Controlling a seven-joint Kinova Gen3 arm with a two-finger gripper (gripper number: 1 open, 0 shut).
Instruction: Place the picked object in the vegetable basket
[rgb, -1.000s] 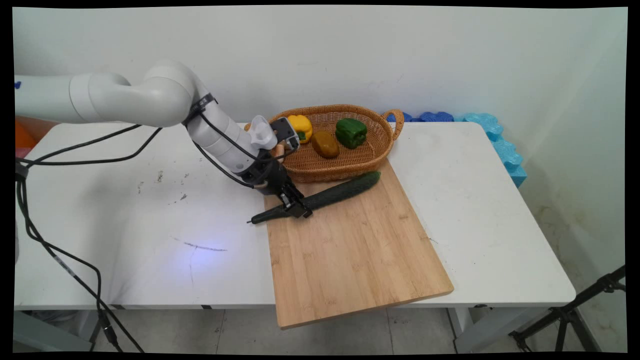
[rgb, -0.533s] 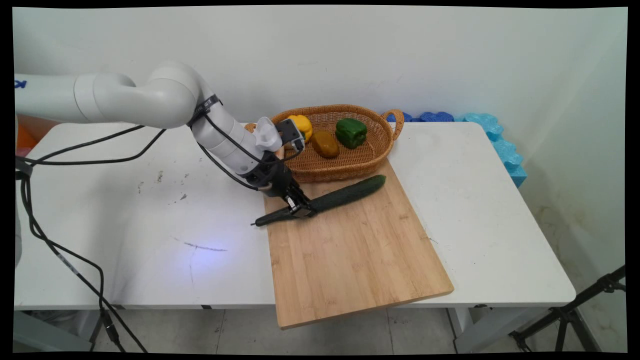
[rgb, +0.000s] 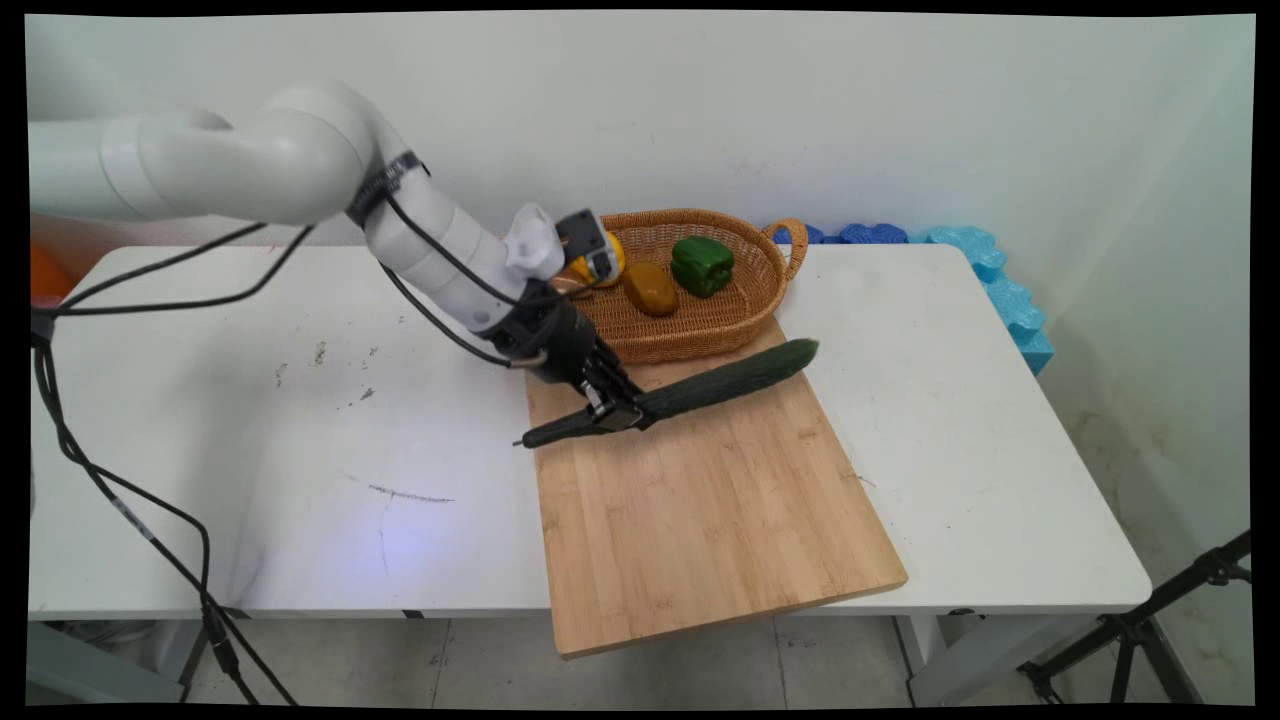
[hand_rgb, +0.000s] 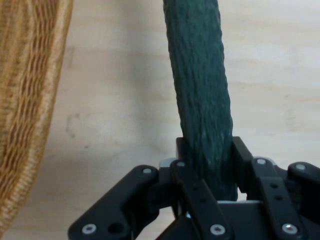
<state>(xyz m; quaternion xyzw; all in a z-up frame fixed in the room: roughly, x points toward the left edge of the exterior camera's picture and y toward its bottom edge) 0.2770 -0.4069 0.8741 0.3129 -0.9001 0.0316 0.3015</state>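
Hand (rgb: 618, 412) clamped on cucumber (rgb: 700, 388) near its thin end, centre frame, above cutting board (rgb: 700, 500), beside basket (rgb: 700, 325). Long end overhangs right; move slow, keep it level, clear the basket rim.

Gripper (rgb: 617, 410) clamped on cucumber (rgb: 700, 388) near its left end, over far-left corner of cutting board (rgb: 700, 500). Wicker basket (rgb: 700, 320) just beyond holds green pepper (rgb: 702, 265).

Bright, even lighting; soft shadows; mild blur.
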